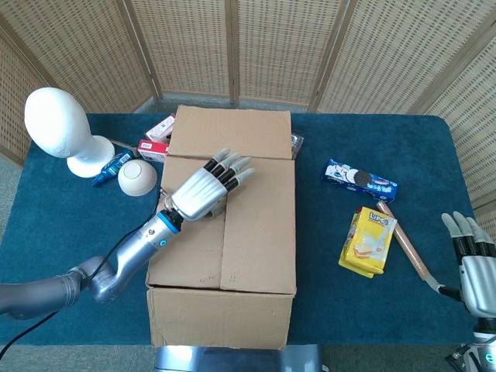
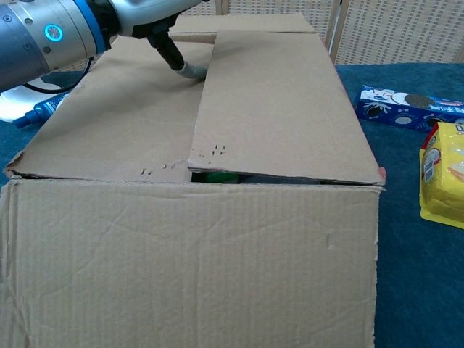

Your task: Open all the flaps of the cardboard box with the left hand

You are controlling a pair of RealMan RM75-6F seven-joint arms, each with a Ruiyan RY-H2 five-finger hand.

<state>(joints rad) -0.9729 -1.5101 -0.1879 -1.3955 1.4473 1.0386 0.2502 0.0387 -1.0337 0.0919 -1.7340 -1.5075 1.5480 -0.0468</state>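
The cardboard box (image 1: 225, 248) sits at the middle of the blue table (image 1: 341, 310), its two long top flaps lying down and meeting along a seam that runs from twelve to six o'clock, while a far flap at twelve o'clock lies folded outward. My left hand (image 1: 203, 190) rests over the left flap just beside that seam, the fingers (image 1: 232, 167) stretched out and apart toward one o'clock, crossing onto the right flap and grasping nothing. In the chest view one fingertip (image 2: 192, 71) presses down on the left flap right at the seam, and that flap sits a little lower than the right one, leaving a dark gap at the near edge. My right hand (image 1: 473, 260) waits well apart at four o'clock, off the table corner, fingers spread and empty. At two o'clock of the box lies a blue cookie packet (image 1: 360, 180); at three o'clock a yellow snack bag (image 1: 368, 242) with a brown stick (image 1: 407, 252) just beside it. At ten o'clock stand a white mannequin head (image 1: 58, 124), a white bowl (image 1: 137, 177) and a red-and-white carton (image 1: 155, 138).
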